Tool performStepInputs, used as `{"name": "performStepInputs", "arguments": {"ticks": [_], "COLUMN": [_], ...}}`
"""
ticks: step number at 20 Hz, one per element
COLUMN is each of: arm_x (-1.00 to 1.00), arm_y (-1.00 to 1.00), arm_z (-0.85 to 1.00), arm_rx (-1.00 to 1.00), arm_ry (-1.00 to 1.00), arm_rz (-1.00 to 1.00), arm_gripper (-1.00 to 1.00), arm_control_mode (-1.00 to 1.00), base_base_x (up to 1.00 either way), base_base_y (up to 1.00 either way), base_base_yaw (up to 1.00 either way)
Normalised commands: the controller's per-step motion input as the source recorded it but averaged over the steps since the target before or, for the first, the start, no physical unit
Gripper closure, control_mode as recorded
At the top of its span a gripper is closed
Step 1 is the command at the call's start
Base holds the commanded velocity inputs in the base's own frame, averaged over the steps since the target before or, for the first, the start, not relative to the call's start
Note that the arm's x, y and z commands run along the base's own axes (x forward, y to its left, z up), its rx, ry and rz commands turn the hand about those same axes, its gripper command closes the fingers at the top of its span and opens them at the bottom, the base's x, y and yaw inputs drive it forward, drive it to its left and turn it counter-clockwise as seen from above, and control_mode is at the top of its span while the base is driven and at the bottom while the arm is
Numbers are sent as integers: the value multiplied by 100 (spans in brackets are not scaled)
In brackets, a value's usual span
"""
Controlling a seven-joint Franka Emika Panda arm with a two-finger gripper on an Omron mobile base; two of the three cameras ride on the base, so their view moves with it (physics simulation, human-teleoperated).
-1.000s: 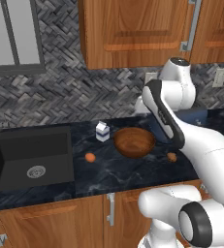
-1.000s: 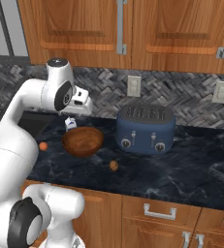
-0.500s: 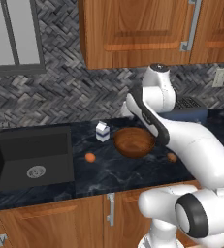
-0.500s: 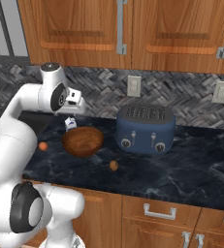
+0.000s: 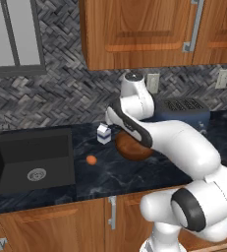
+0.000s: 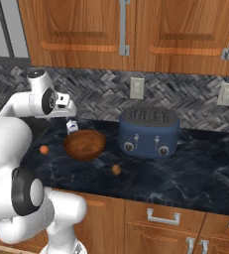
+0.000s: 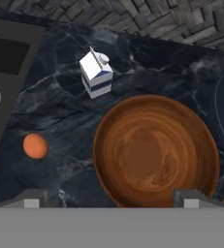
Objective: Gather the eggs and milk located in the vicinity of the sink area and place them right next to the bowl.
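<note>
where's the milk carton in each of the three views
Left base view: milk carton upright on the counter, left of centre, between sink and bowl.
Right base view: left of centre, behind the bowl.
Hand view: upper left, above the bowl.
Shared landmark: the bowl.

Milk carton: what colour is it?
White with a blue band near its base; clearest in the hand view.

On the bench (image 5: 110,172), the milk (image 5: 103,133) stands behind-left of the bowl (image 5: 132,147); one egg (image 5: 91,160) lies between bowl and sink (image 5: 31,157).
</note>
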Motion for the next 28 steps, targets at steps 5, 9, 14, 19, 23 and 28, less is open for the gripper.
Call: {"name": "performStepInputs", "arguments": {"ticks": [5, 9, 14, 19, 23, 28], "arm_x": [29, 28, 30, 30, 26, 17], "arm_y": [36, 1, 0, 0, 0, 0], "arm_z": [-24, -15, -7, -11, -11, -15], "arm_rx": [-3, 0, 1, 3, 3, 4], "arm_ry": [-1, 0, 0, 3, 3, 0], "arm_rz": [0, 0, 0, 0, 0, 0], "arm_gripper": [-100, -100, -100, -100, -100, -100], "arm_control_mode": [-100, -100, -100, -100, -100, -100], "base_base_x": [0, 0, 0, 0, 0, 0], "base_base_y": [0, 0, 0, 0, 0, 0], "base_base_yaw": [0, 0, 0, 0, 0, 0]}}
